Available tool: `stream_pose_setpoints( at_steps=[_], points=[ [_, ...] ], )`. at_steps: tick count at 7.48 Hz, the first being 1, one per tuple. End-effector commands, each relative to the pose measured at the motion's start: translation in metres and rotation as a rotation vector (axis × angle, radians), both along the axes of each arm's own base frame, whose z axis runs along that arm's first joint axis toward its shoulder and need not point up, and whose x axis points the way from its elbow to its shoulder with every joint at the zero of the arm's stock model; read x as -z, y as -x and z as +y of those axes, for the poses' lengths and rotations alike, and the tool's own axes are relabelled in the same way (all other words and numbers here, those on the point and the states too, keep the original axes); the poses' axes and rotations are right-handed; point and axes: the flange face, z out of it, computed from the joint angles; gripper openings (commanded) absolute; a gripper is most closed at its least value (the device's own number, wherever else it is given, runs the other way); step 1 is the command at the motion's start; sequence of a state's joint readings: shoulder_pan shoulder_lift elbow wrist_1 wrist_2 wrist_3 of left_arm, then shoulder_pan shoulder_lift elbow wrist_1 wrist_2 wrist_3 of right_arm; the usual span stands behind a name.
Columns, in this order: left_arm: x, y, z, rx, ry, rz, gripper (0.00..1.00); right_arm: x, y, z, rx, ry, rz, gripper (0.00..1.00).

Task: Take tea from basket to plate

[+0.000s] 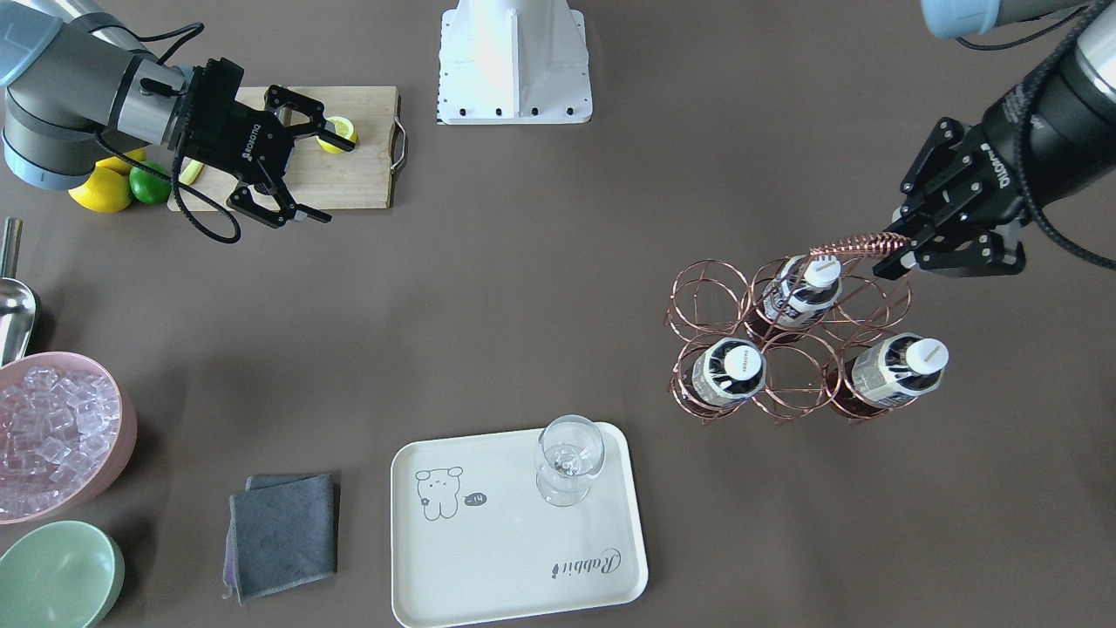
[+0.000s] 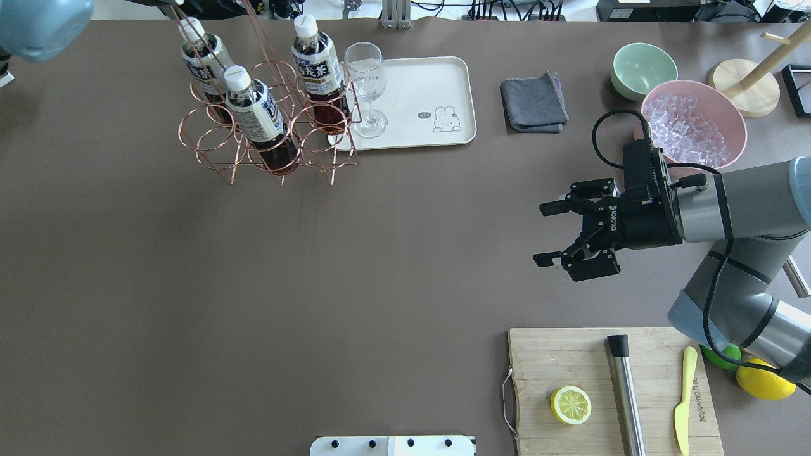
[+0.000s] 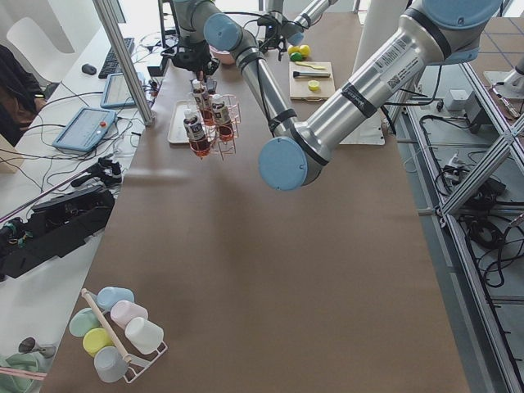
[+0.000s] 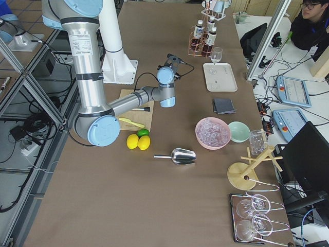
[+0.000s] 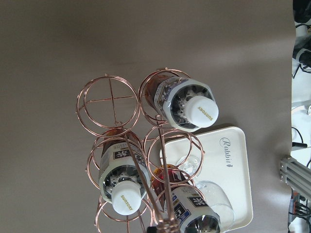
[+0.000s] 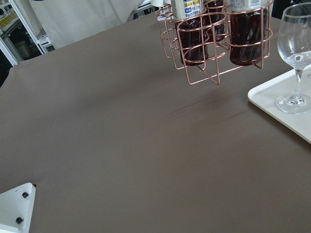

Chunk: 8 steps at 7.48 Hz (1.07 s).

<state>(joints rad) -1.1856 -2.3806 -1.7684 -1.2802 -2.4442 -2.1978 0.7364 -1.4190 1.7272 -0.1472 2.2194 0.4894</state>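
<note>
The copper wire basket (image 1: 789, 347) hangs clear of the table and holds three tea bottles (image 1: 731, 371) (image 1: 894, 369) (image 1: 800, 294). My left gripper (image 1: 896, 250) is shut on its coiled handle (image 1: 859, 242). In the overhead view the basket (image 2: 266, 136) is beside the left end of the cream plate (image 2: 437, 82). The left wrist view looks down on the bottles (image 5: 189, 104) and the plate (image 5: 231, 165). My right gripper (image 2: 548, 234) is open and empty over bare table, far from the basket.
A wine glass (image 1: 567, 458) stands on the plate's (image 1: 488, 558) corner nearest the basket. A grey cloth (image 1: 283, 532), a green bowl (image 1: 57, 576), a pink bowl of ice (image 1: 52, 432) and a cutting board (image 1: 349, 174) with a lemon half lie near the right arm.
</note>
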Motion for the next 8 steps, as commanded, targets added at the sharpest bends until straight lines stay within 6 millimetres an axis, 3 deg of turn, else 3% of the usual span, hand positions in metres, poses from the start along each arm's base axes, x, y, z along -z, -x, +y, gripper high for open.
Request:
stream_pose_setpoints(
  at_steps=[1, 3, 4, 5, 6, 8],
  points=[
    [0.023, -0.025, 0.01, -0.004, 0.001, 0.005, 0.0, -0.005, -0.002, 0.003, 0.021, 0.004, 0.01, 1.0],
    [0.035, -0.026, 0.01, 0.001, -0.001, 0.01, 0.0, -0.01, -0.002, 0.003, 0.023, 0.01, 0.016, 1.0],
    [0.038, -0.037, 0.017, 0.01, 0.001, -0.002, 0.0, -0.009, -0.001, 0.004, 0.025, 0.01, 0.016, 1.0],
    [0.047, -0.075, 0.032, 0.039, 0.014, -0.048, 0.0, -0.01, 0.0, 0.003, 0.025, 0.012, 0.018, 1.0],
    [0.061, -0.096, 0.042, 0.058, 0.015, -0.071, 0.0, -0.012, 0.0, 0.004, 0.029, 0.013, 0.021, 1.0],
    [0.077, -0.1, 0.061, 0.052, 0.024, -0.06, 0.0, -0.015, -0.001, 0.005, 0.035, 0.017, 0.026, 1.0]
  ],
)
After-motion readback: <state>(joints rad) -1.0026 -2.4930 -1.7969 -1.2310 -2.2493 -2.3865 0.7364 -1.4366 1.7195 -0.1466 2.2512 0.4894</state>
